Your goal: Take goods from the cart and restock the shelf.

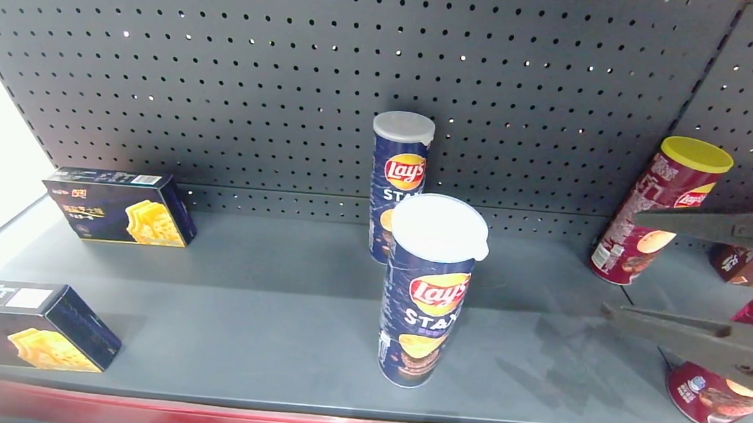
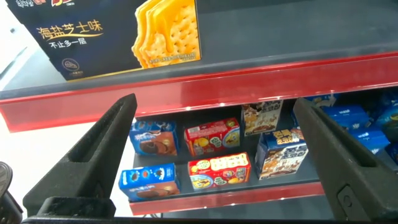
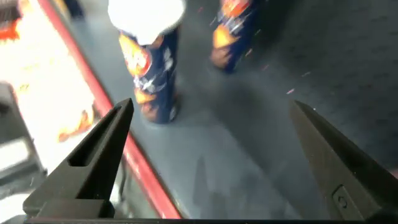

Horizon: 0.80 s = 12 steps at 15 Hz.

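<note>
Cardboard, I judge, is forming the wall of the front blue can: light, stiff, glossy, a little slippery, and tall enough to be tipping easily. It is standing upright on the grey shelf, apart from and ahead of the tips of the right gripper, whose fingers are gaping wide and holding nothing. Gripping around the middle of the wall, below the plastic lid, is looking safest to me. The left gripper is also hanging spread and empty.

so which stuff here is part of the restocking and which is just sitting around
Job, likely: grey metal shelf; two dark blue chip tubes with white lids; open right gripper.
Just there: two dark blue cracker boxes; maroon yellow-lidded chip tube; small snack boxes below.
</note>
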### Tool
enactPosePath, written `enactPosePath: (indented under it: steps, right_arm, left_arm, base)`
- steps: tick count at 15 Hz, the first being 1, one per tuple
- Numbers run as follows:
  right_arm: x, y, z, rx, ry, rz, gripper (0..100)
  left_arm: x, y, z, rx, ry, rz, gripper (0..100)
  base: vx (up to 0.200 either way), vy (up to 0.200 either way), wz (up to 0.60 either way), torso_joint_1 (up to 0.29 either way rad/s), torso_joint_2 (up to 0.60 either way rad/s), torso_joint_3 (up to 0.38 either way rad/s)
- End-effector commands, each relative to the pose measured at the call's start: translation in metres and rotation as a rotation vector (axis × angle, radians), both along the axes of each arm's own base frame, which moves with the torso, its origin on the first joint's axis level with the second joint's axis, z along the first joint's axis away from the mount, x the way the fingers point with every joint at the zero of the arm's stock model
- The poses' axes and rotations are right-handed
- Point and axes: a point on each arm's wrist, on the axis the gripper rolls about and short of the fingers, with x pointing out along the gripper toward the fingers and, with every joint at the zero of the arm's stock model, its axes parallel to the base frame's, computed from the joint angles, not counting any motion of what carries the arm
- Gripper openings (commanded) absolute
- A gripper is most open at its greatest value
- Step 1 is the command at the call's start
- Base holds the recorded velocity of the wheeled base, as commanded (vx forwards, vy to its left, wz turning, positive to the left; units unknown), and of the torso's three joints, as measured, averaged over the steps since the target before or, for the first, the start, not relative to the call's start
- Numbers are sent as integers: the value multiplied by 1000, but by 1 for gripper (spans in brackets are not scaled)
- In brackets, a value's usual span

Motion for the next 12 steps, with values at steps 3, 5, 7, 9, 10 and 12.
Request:
enactPosePath:
  steps: [3, 5, 7, 9, 10, 12]
  right_arm:
    - [23, 18, -16, -99, 104, 14, 100]
    - [28, 21, -20, -108, 120, 14, 100]
    - [38, 28, -31, -135, 158, 10, 100]
    - [49, 37, -41, -162, 188, 6, 100]
    - [54, 41, -45, -170, 190, -4, 100]
    - [68, 51, -54, -182, 191, -40, 100]
  left_arm:
    - [0, 0, 0, 0, 2, 1, 100]
    - [0, 0, 0, 0, 2, 1, 100]
    - [0, 0, 0, 0, 2, 1, 100]
    - [0, 0, 0, 0, 2, 1, 100]
    - [0, 0, 0, 0, 2, 1, 100]
    - [0, 0, 0, 0, 2, 1, 100]
  base:
    - [0, 0, 0, 0, 0, 0]
    - [0, 0, 0, 0, 0, 0]
    - [0, 0, 0, 0, 0, 0]
    - [0, 0, 0, 0, 0, 0]
    - [0, 0, 0, 0, 0, 0]
    - [0, 0, 0, 0, 0, 0]
